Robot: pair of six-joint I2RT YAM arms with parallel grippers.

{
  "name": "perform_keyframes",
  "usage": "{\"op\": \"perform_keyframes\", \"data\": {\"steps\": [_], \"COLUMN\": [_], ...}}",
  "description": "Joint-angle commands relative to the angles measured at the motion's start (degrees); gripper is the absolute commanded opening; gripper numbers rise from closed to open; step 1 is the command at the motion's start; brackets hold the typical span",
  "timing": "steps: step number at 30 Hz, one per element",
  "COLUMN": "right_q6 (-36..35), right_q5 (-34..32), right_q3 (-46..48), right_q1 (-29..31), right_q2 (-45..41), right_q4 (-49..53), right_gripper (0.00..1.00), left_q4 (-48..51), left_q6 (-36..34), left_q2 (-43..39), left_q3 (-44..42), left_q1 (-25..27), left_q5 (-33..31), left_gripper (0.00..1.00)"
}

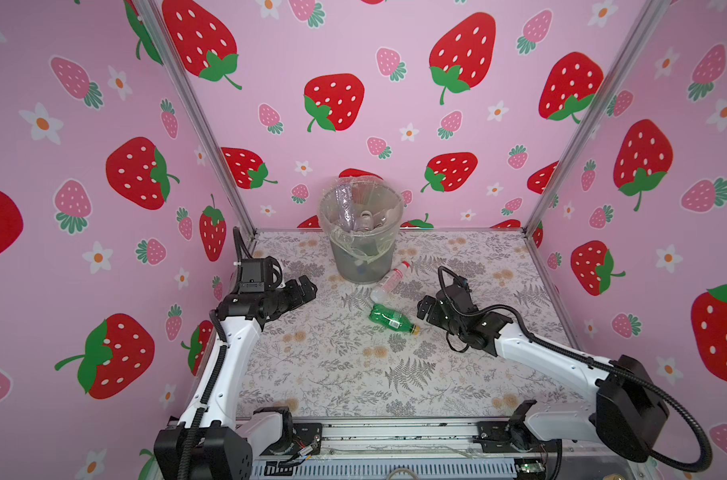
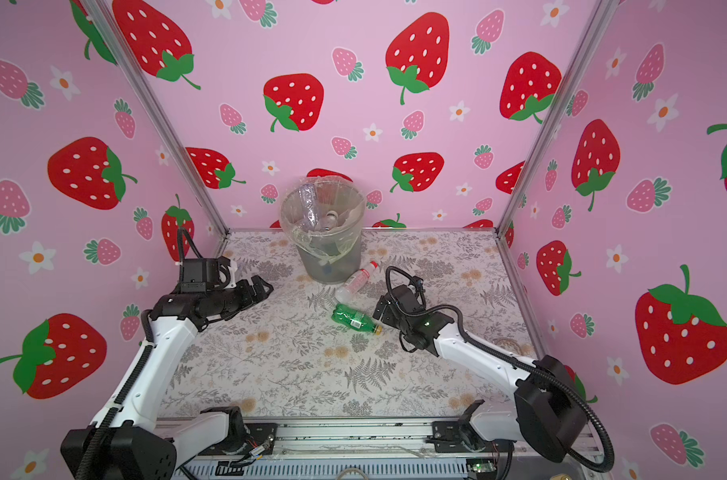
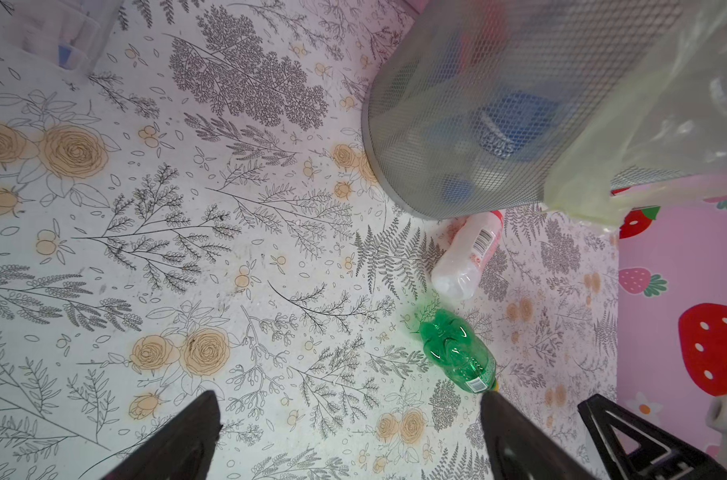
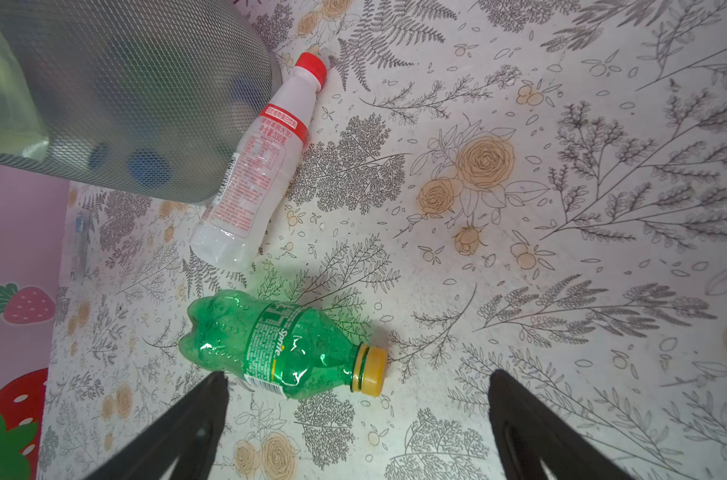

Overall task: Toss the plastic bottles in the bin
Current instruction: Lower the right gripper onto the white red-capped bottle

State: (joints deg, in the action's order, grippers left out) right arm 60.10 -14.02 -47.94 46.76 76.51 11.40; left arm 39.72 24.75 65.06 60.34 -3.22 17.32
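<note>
The grey mesh bin [image 1: 359, 266] [image 2: 332, 266] stands at the back of the table, lined with a clear bag and holding several plastic bottles [image 1: 366, 220]. Two bottles lie on the mat in front of it. A clear one with a red cap [image 1: 390, 280] [image 4: 253, 166] rests against the bin's base. A green one with a yellow cap [image 1: 393, 318] [image 4: 278, 345] lies just ahead of it. My right gripper [image 1: 424, 309] [image 4: 357, 378] is open and empty, close to the green bottle's cap end. My left gripper [image 1: 309, 286] [image 3: 349, 399] is open and empty, left of the bin.
The flower-patterned mat [image 1: 332, 365] covers the table. Strawberry-patterned walls close in the left, back and right sides, with metal posts [image 1: 212, 137] at the back corners. A metal rail [image 1: 395, 432] with both arm bases runs along the front edge.
</note>
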Motion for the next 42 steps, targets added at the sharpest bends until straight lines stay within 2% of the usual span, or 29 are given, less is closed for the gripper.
{"op": "perform_keyframes", "data": {"steps": [1, 16, 42], "right_q6": [-0.21, -0.76, 0.89], "right_q5": [1.03, 4.15, 7.78], "right_q3": [-3.1, -12.61, -30.79], "right_q1": [0.3, 0.25, 0.08], "right_q2": [3.04, 16.96, 38.22], "right_q4": [-0.91, -5.04, -8.35], "right_gripper": [0.99, 0.99, 1.0], "left_q4": [-0.31, -1.37, -2.04], "left_q6": [0.27, 1.58, 2.05], "left_q2": [-1.32, -0.54, -1.81], "left_q3": [-0.66, -1.31, -2.35], "left_q1": [-0.64, -2.53, -4.15], "left_q5": [1.27, 5.04, 6.93], "left_gripper": [0.99, 0.99, 0.99]}}
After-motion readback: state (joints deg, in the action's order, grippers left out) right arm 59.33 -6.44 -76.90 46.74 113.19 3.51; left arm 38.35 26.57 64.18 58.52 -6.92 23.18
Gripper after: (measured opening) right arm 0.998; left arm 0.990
